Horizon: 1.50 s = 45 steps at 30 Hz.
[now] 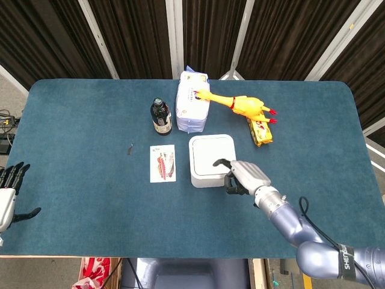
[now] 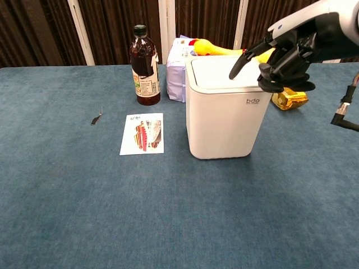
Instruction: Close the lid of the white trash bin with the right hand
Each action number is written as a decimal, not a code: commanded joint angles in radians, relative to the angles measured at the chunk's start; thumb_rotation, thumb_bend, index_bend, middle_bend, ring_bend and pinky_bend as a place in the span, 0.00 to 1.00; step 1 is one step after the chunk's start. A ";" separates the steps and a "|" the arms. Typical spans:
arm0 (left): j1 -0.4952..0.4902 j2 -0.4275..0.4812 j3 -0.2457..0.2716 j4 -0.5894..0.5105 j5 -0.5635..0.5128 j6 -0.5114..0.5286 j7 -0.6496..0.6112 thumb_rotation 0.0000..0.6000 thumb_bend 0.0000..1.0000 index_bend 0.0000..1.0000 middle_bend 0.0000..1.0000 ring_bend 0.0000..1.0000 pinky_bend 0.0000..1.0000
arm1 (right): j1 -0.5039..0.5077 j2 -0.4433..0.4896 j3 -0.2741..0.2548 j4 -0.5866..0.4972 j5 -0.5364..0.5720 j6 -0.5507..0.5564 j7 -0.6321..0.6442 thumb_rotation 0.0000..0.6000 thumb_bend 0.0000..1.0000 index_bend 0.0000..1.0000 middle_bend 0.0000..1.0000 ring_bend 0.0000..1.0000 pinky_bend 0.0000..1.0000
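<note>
One table: blue cloth-covered table (image 1: pixel 78 198) carries every item; the work sits near its middle, within reach of the right arm.
White trash bin: white trash bin (image 2: pixel 224 120) stands upright at mid-table, logo face toward the chest camera, so the hinge lies on the far side.
Lid: lid (image 1: pixel 212 158) lies flat and flush on the bin rim in both views; judged closed, task at or near completion.
Right hand: right hand (image 2: pixel 289 53) hovers at the bin's near-right top corner, one finger extended over the lid edge, the rest curled in, nothing held. Contact with the lid cannot be confirmed. The posture suits pressing a lid down from above.
Left hand: left hand (image 1: pixel 7 192) rests at the table's left edge, fingers spread and empty, well apart from the work.
Tissue pack: tissue pack (image 1: pixel 191 102) lies behind the bin.
Rubber chicken: yellow rubber chicken (image 1: pixel 237 103) lies partly across the pack.
Bottle: dark bottle (image 2: pixel 145 66) stands upright, left of the bin.
Snack packet: yellow snack packet (image 1: pixel 260 130) lies right of the bin.
Card: printed card (image 2: pixel 143 133) lies flat, left of the bin.
Small item: small dark object (image 2: pixel 97 117) lies left of the card; identity unclear.
</note>
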 commanded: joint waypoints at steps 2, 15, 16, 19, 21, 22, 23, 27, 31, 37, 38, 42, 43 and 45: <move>0.000 0.001 0.001 -0.001 0.001 0.000 0.000 1.00 0.00 0.00 0.00 0.00 0.00 | 0.000 -0.015 -0.016 0.008 -0.004 0.007 0.001 1.00 0.81 0.22 0.75 0.87 0.80; 0.000 0.001 0.002 -0.003 -0.002 0.000 0.001 1.00 0.00 0.00 0.00 0.00 0.00 | -0.003 -0.029 -0.036 0.014 -0.023 0.016 0.013 1.00 0.81 0.22 0.75 0.87 0.80; 0.000 0.001 0.002 -0.004 -0.002 0.000 0.000 1.00 0.00 0.00 0.00 0.00 0.00 | -0.004 -0.022 -0.028 0.012 -0.027 0.022 0.019 1.00 0.81 0.22 0.75 0.87 0.80; 0.001 0.001 0.002 -0.003 -0.005 0.002 0.000 1.00 0.00 0.00 0.00 0.00 0.00 | -0.028 0.030 0.029 0.000 -0.067 0.080 0.066 1.00 0.81 0.21 0.75 0.87 0.80; 0.002 0.001 0.002 -0.003 -0.005 0.004 0.000 1.00 0.00 0.00 0.00 0.00 0.00 | -0.058 0.062 0.041 -0.012 -0.110 0.098 0.087 1.00 0.81 0.20 0.75 0.86 0.80; 0.003 0.001 0.001 -0.003 -0.006 0.005 0.000 1.00 0.00 0.00 0.00 0.00 0.00 | -0.074 0.076 0.042 -0.015 -0.136 0.113 0.089 1.00 0.81 0.20 0.75 0.85 0.80; 0.003 0.001 0.001 -0.004 -0.007 0.007 0.000 1.00 0.00 0.00 0.00 0.00 0.00 | -0.098 0.090 0.039 -0.020 -0.173 0.130 0.094 1.00 0.81 0.19 0.75 0.84 0.80; 0.005 -0.001 0.000 -0.003 -0.005 0.012 0.000 1.00 0.00 0.00 0.00 0.00 0.00 | -0.207 0.112 -0.004 -0.024 -0.328 0.204 0.105 1.00 0.67 0.09 0.58 0.65 0.71; 0.006 -0.003 0.000 -0.003 -0.002 0.016 -0.001 1.00 0.00 0.00 0.00 0.00 0.00 | -0.323 0.091 -0.079 0.015 -0.502 0.278 0.108 1.00 0.45 0.00 0.18 0.23 0.40; 0.012 -0.008 0.002 -0.006 0.007 0.032 0.000 1.00 0.00 0.00 0.00 0.00 0.00 | -0.526 -0.010 -0.218 0.184 -0.802 0.453 0.109 1.00 0.36 0.00 0.00 0.00 0.10; 0.015 -0.008 0.003 -0.007 0.009 0.036 0.001 1.00 0.00 0.00 0.00 0.00 0.00 | -0.560 -0.029 -0.238 0.220 -0.846 0.484 0.119 1.00 0.36 0.00 0.00 0.00 0.07; 0.021 -0.018 0.004 0.002 0.025 0.060 0.018 1.00 0.00 0.00 0.00 0.00 0.00 | -0.680 -0.089 -0.297 0.363 -0.982 0.598 0.168 1.00 0.35 0.00 0.00 0.00 0.00; 0.022 -0.022 0.004 0.005 0.028 0.065 0.023 1.00 0.00 0.00 0.00 0.00 0.00 | -0.707 -0.102 -0.306 0.400 -1.009 0.628 0.179 1.00 0.35 0.00 0.00 0.00 0.00; 0.023 -0.028 0.005 0.011 0.031 0.070 0.032 1.00 0.00 0.00 0.00 0.00 0.00 | -0.749 -0.123 -0.316 0.460 -1.047 0.677 0.196 1.00 0.35 0.00 0.00 0.00 0.00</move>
